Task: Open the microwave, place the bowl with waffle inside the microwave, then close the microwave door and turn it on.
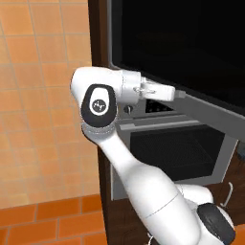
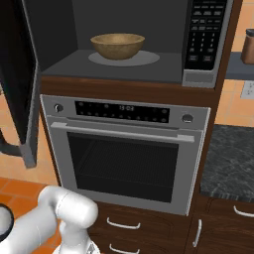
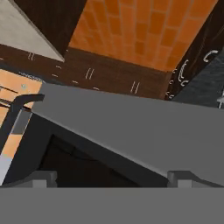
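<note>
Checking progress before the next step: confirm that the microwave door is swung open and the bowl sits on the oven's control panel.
The place is wrong. The right base view shows the bowl inside the microwave, on its round tray, above the oven. The microwave door is indeed swung open.

A silver oven (image 2: 126, 149) is sitting in the dark wood. Two drawers (image 2: 149, 228) are sitting under the oven. A dark counter (image 2: 230, 158) is lying right of the oven.

kitchen | built-in microwave (image 2: 149, 44) | oven (image 2: 129, 154) | wood cabinets (image 2: 149, 228) | tiled wall (image 1: 43, 95)
</note>
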Robot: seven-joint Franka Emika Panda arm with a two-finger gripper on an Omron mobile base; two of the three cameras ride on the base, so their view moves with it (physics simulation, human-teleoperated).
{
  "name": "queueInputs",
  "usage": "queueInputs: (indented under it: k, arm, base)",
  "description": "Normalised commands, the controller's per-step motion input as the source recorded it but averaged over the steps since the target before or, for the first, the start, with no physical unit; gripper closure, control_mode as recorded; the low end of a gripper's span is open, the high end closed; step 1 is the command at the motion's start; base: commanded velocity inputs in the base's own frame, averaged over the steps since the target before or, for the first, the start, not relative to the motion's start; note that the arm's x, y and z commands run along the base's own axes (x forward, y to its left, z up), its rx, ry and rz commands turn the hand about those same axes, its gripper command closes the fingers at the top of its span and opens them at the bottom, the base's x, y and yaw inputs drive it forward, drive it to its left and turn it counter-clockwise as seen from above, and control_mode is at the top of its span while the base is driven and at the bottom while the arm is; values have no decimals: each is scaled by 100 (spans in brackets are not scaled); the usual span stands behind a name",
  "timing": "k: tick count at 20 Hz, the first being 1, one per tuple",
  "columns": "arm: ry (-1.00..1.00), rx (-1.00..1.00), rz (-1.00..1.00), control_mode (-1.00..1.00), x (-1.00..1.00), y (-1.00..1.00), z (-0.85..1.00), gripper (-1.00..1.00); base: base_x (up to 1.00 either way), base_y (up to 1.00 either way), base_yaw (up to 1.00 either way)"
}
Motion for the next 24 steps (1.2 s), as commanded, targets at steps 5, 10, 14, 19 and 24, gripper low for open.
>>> queueInputs:
  k: [5,10,14,19,24]
  arm:
    - [0,16,51,-100,32,-77,0,-100]
    - [0,21,60,-100,81,-44,0,-100]
    - [0,23,66,-100,99,-37,-2,-100]
    - [0,23,65,-100,100,-32,-20,-100]
    - [0,23,63,-100,100,-34,-42,-100]
  base:
    - [0,0,0]
    - [0,0,0]
    - [0,0,0]
    - [0,0,0]
    - [0,0,0]
